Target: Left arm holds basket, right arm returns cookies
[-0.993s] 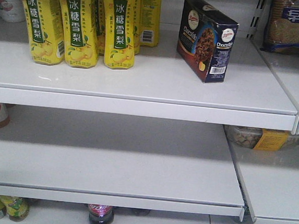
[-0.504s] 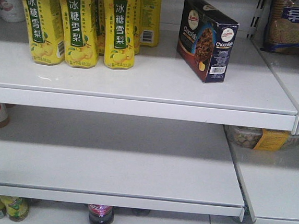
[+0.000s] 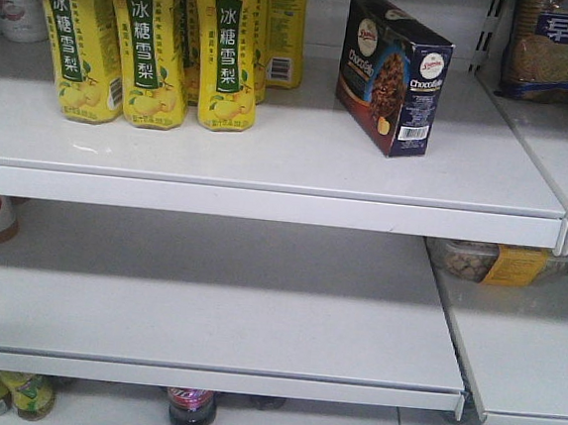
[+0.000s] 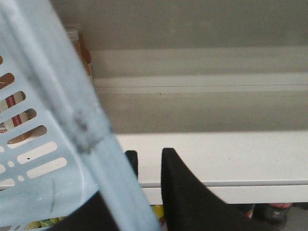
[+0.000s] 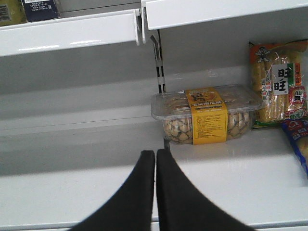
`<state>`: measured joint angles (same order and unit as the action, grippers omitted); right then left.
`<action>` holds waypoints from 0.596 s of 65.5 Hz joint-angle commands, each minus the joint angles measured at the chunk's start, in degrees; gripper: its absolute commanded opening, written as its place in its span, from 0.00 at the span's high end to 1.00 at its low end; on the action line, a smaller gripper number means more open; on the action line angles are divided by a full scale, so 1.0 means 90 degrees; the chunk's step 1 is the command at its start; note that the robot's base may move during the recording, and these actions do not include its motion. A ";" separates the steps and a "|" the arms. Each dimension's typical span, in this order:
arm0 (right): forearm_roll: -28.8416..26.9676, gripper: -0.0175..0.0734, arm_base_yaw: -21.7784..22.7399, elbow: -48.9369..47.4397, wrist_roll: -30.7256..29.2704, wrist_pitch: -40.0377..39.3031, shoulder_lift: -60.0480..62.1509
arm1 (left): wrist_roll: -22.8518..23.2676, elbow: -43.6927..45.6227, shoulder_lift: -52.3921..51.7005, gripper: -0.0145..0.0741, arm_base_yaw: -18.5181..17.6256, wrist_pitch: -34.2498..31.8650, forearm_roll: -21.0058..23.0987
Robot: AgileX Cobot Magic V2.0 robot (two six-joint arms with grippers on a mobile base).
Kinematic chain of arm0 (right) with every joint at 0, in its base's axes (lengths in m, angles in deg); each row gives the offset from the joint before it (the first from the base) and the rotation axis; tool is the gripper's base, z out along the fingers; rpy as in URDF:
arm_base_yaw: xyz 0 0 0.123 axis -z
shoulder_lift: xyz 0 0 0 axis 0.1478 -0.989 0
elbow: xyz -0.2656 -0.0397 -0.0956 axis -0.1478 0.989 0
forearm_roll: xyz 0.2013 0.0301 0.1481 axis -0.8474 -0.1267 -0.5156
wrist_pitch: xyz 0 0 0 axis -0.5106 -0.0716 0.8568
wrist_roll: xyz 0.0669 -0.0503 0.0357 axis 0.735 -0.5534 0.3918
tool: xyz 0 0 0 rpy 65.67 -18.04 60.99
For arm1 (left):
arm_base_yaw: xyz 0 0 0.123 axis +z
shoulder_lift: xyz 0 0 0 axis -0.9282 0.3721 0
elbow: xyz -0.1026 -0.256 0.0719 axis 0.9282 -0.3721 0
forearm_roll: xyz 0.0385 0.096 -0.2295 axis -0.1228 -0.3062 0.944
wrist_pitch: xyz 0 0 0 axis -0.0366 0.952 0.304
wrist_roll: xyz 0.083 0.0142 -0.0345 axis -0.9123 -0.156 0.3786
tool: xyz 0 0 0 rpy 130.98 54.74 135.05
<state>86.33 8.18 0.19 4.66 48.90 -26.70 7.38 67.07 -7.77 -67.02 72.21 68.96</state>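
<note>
The cookies point(image 3: 394, 75), a dark navy and brown box with a white barcode, stand upright on the upper white shelf point(image 3: 269, 161), free of any gripper. A dark corner of the box point(image 5: 41, 9) shows at the top left of the right wrist view. My right gripper point(image 5: 155, 154) is shut with nothing in it, low in front of the lower shelf. The light blue slotted basket point(image 4: 43, 144) fills the left of the left wrist view. Its handle point(image 4: 122, 187) runs diagonally between the black fingers of my left gripper point(image 4: 148, 156), which is shut on it. Neither arm shows in the front view.
Several yellow bottles point(image 3: 149, 47) stand at the left of the upper shelf, and a bag of round crackers point(image 3: 562, 48) lies at the right. A clear snack tub with a yellow label point(image 5: 207, 115) and an orange bag point(image 5: 279, 82) sit on the lower right shelf. Bottles point(image 3: 190, 408) stand below.
</note>
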 commanded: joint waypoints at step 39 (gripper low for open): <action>0.0006 0.82 -0.0002 0.0030 0.0002 -0.0439 0.0106 | -0.0063 0.0106 -0.0075 0.84 0.0011 -0.0656 -0.0092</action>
<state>86.33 8.18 0.19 4.77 48.90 -26.70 7.38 67.07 -7.77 -67.02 72.21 68.96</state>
